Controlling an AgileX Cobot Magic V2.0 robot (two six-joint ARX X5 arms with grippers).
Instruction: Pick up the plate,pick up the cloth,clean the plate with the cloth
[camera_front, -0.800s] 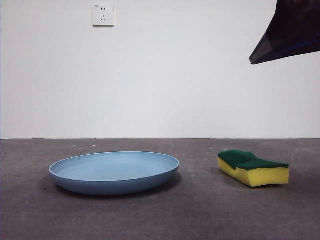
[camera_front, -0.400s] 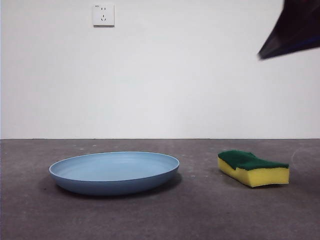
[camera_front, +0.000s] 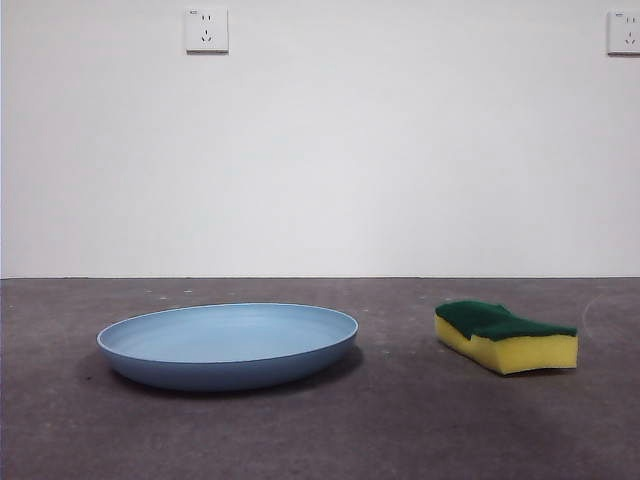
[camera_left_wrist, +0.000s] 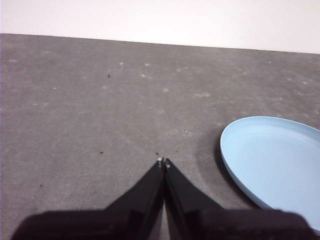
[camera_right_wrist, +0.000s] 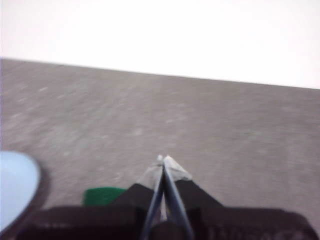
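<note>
The light-blue plate (camera_front: 228, 343) lies flat on the dark grey table, left of centre in the front view. The cloth, a yellow sponge with a green scouring top (camera_front: 506, 336), rests to its right. Neither arm appears in the front view. My left gripper (camera_left_wrist: 163, 162) hangs shut and empty above bare table, with the plate (camera_left_wrist: 275, 160) off to one side of it. My right gripper (camera_right_wrist: 163, 159) is shut and empty too; a green corner of the cloth (camera_right_wrist: 104, 195) peeks out beside its jaws, and the plate's edge (camera_right_wrist: 15, 185) shows at the frame's border.
A white wall stands behind the table, carrying a socket (camera_front: 206, 30) at upper left and another (camera_front: 624, 32) at upper right. Grey tabletop (camera_front: 400, 430) stretches between and in front of the two objects.
The dark arm tip at the front view's top right corner has withdrawn out of the picture, uncovering the right wall socket. Plate and cloth have not moved.
</note>
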